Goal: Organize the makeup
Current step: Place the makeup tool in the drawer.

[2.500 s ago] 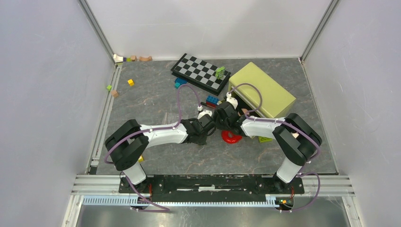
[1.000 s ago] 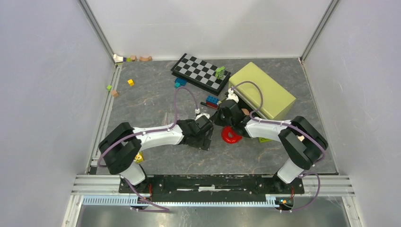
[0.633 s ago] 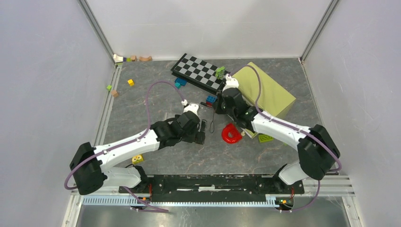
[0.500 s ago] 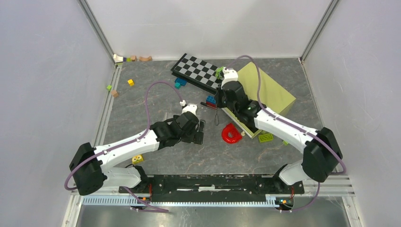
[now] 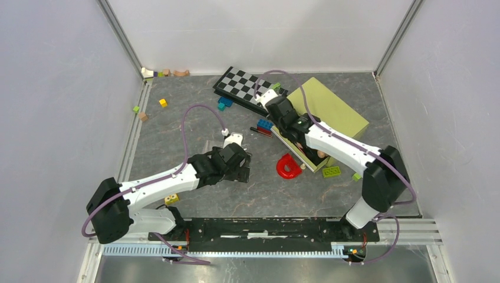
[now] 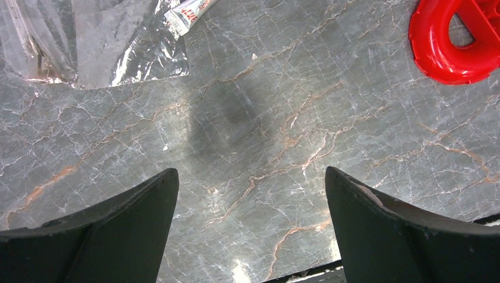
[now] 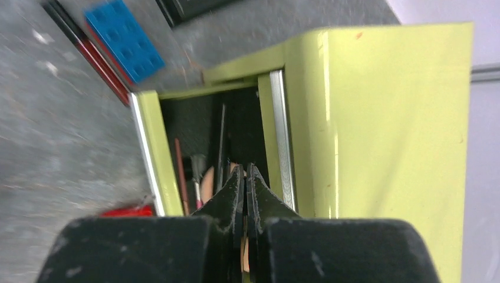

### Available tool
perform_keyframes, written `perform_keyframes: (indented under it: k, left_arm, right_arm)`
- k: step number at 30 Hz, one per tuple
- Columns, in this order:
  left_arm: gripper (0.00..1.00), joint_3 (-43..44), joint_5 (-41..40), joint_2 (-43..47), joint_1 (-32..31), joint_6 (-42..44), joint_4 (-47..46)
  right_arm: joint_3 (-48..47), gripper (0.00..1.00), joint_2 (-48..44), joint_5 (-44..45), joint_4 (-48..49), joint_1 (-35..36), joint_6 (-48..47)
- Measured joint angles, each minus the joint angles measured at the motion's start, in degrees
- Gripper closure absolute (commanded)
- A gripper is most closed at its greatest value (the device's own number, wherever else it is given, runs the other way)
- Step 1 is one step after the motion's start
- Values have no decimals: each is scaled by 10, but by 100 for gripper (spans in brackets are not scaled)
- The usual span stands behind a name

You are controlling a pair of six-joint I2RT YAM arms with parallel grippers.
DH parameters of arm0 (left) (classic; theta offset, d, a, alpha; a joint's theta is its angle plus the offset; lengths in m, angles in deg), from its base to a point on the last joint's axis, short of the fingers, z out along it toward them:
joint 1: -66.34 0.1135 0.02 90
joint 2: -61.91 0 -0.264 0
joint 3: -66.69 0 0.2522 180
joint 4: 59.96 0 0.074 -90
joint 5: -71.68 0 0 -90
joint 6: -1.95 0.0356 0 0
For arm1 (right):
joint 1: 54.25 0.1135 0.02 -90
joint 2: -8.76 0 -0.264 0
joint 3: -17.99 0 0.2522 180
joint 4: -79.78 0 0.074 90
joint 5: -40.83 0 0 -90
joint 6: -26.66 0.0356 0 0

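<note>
The olive-green case (image 5: 333,112) lies open at the back right. Makeup rests in it: a peach puff (image 7: 208,180), a brush (image 7: 197,168) and a reddish pencil (image 7: 177,165). My right gripper (image 5: 286,121) hovers over the case mouth, shut (image 7: 244,169) on a thin looped thing (image 7: 223,138) that points down into the opening. A red-and-black pencil (image 5: 259,130) lies on the floor beside the case. My left gripper (image 5: 242,169) stands wide open (image 6: 250,171) over bare floor, holding nothing. A small white tube (image 6: 188,10) lies beside a clear plastic bag (image 6: 88,44).
A red horseshoe piece (image 5: 288,168) lies between the arms. A chessboard (image 5: 247,88) sits at the back. A blue brick (image 5: 265,124) lies by the case, a green one (image 5: 330,172) in front of it, a yellow one (image 5: 171,198) near left. Small blocks (image 5: 162,73) dot the far left corner.
The two grippers met in the middle, then parted. My left gripper opened and drew back. My right arm swung up to the case with the thin looped thing hanging from its jaws.
</note>
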Motion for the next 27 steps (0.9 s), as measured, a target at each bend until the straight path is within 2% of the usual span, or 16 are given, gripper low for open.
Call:
perform_keyframes:
  k: [6,17,24,27]
  left_arm:
    - [0,-2,-6,0,0,-5,0]
    - [0,-10,-6,3,0,-11,0]
    - [0,-10,-6,1,0,-11,0]
    - [0,-8,-6,-6,0,-11,1]
  right_arm:
    - [39,100,37,43,-15,-3,-54]
    - [71,97,85,36,35,-18,-107]
    - [84,84,99,19,61,-42,-120]
    - [84,83,99,10,70,-48,-120]
